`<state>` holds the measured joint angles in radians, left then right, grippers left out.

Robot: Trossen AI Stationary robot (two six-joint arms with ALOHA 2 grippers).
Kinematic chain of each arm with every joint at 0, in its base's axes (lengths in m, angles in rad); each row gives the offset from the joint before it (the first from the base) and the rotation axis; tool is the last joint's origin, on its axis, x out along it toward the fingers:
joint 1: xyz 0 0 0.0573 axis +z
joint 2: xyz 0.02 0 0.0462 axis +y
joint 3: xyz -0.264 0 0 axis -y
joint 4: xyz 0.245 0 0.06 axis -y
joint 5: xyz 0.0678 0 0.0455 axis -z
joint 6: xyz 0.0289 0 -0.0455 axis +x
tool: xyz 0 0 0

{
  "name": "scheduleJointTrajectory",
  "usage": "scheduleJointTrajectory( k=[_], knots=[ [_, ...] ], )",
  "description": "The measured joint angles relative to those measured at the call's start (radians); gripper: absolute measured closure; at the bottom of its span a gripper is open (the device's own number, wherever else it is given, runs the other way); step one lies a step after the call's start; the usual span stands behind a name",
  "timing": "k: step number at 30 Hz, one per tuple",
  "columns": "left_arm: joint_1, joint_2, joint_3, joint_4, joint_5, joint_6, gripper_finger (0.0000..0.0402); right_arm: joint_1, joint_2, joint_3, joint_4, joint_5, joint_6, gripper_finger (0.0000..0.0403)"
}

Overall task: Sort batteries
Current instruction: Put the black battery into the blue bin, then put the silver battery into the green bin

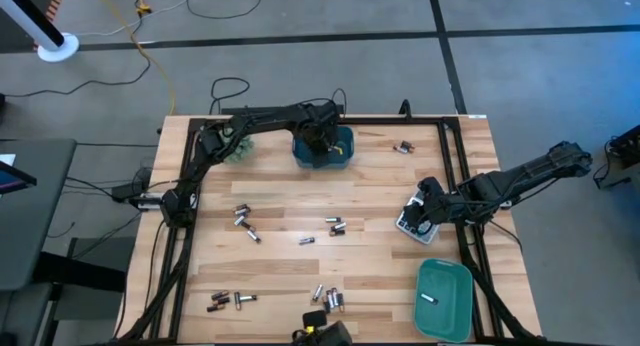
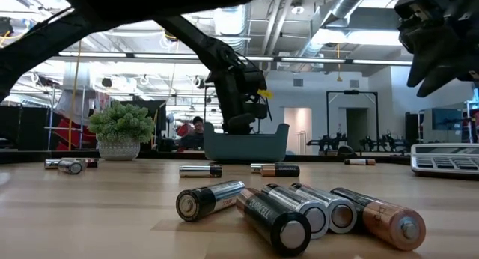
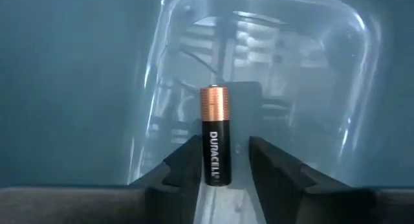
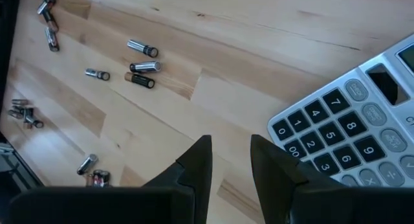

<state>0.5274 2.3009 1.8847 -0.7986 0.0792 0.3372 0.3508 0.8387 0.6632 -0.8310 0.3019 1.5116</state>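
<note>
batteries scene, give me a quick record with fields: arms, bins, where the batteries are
left gripper: open over the dark teal bin at the table's far edge, a black and copper battery between its fingers, not clamped
right gripper: open, empty, above the calculator
light teal bin: near right corner, one battery inside
loose batteries: scattered on the table
plant: far left

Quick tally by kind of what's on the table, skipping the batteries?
Teal bins: 2 (far one, near one)
Calculator: 1
Potted plant: 1
Total: 4
</note>
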Motion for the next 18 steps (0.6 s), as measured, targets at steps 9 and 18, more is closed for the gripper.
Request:
scheduleJointTrajectory(
  k=[9,18],
  knots=[
    [0.0,-0.107,-0.001,-0.022,-0.018,-0.074,0.0263,0.0,0.0,0.0,-0.002,0.0,-0.079,0.028],
    [0.0,-0.352,-0.004,-0.047,0.031,-0.103,0.0263,-0.009,0.0,0.0,-0.002,0.079,-0.126,0.028]
  ],
)
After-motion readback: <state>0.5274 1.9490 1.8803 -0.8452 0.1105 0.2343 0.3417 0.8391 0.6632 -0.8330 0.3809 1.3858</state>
